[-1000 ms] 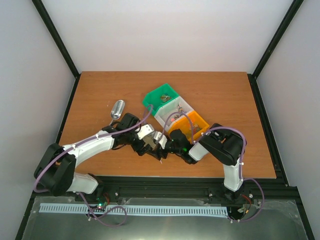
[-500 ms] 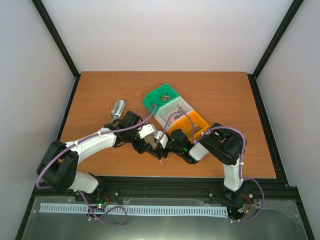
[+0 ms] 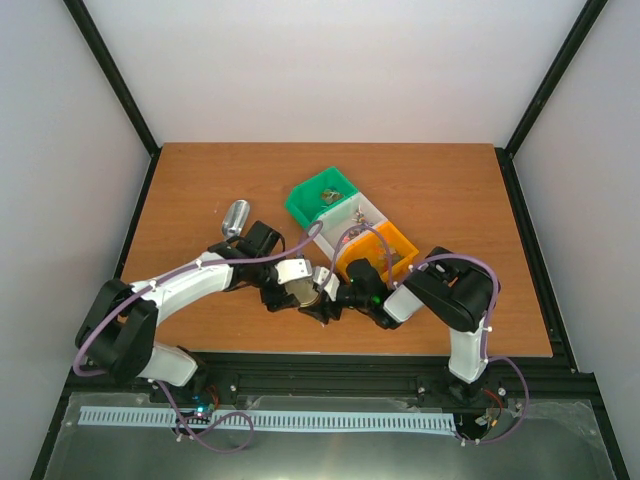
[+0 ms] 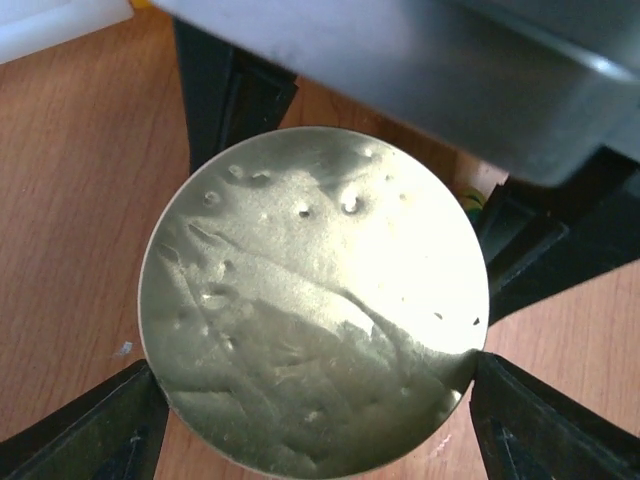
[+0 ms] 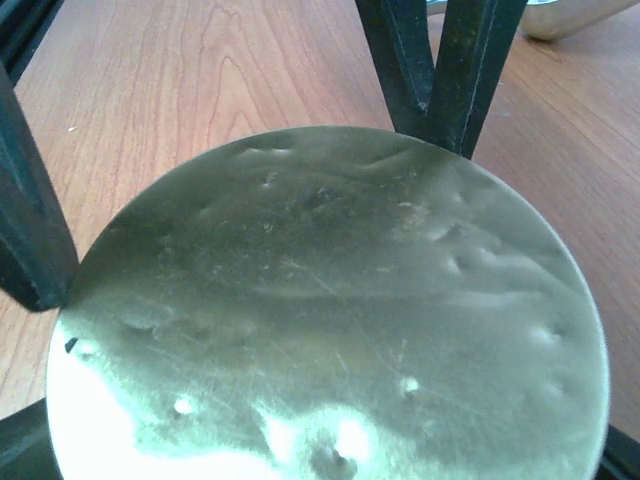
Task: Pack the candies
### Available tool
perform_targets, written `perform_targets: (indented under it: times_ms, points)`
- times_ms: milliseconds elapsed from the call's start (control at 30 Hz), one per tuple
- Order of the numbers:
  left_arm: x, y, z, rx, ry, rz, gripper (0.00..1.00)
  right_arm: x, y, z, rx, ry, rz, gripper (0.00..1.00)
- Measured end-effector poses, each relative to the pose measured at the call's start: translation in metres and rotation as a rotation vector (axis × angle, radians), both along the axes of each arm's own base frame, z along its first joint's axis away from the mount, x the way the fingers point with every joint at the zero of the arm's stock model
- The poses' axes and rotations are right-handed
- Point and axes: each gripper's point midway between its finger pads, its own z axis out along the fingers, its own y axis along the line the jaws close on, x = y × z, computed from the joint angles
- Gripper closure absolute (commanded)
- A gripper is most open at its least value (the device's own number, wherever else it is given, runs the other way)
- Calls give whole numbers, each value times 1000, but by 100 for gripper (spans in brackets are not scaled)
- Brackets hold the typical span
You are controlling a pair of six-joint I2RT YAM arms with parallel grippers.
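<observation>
A small clear jar with a gold lid (image 3: 300,291) stands near the table's front, between both grippers. In the left wrist view the lid (image 4: 315,300) is a large disc in the middle. My left gripper (image 4: 315,390) has its fingers (image 4: 110,420) pressed on the lid's rim from both sides. My right gripper (image 5: 330,370) clasps the same jar from the opposite side, and its dark fingers (image 4: 225,100) show behind the lid. The candies (image 3: 352,228) lie as tiny wrapped sweets in the white bin (image 3: 368,212).
A green bin (image 3: 320,190) and an orange bin (image 3: 385,245) flank the white one, just behind the right gripper. A metal scoop (image 3: 235,217) lies on the table left of the bins, close to the left forearm.
My left gripper has swung in over the jar and narrowed its jaws onto the lid. The right gripper has kept its hold and shifted slightly.
</observation>
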Motion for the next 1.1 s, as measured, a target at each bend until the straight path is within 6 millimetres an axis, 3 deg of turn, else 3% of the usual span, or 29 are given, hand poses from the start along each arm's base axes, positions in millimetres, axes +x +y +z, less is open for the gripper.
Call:
perform_targets:
  times_ms: [100,233,733,1100]
  points:
    - [-2,1,-1,9,-13,-37,5,-3,-1,0,-3,1,23,58]
    - [-7,-2,-6,0,1,-58,1,-14,3,0,2,3,78,58]
    - [-9,-5,-1,-50,-62,-44,2,-16,4,0,4,5,91,58]
    - [-12,-6,2,-68,-75,-57,10,-17,5,0,3,6,95,58]
